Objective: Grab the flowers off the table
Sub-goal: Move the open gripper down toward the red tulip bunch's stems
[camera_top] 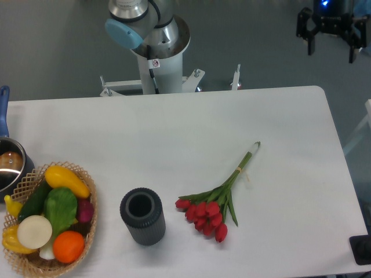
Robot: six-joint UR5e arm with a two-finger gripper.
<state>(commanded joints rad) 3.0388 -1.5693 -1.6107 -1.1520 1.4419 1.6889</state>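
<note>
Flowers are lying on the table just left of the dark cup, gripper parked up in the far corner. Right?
Not quite. The camera view shows the flowers lying on the table just right of the dark cup, not left. The gripper is indeed in the far corner.

Red flowers (pixel 206 215) on green stems, plain white table (pixel 174 133), dark grey cup (pixel 142 216) — tan woven basket (pixel 87 231).

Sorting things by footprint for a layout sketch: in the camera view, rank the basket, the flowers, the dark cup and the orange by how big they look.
1. Basket
2. Flowers, long but thin, so close to the basket in span
3. Cup
4. Orange
</note>
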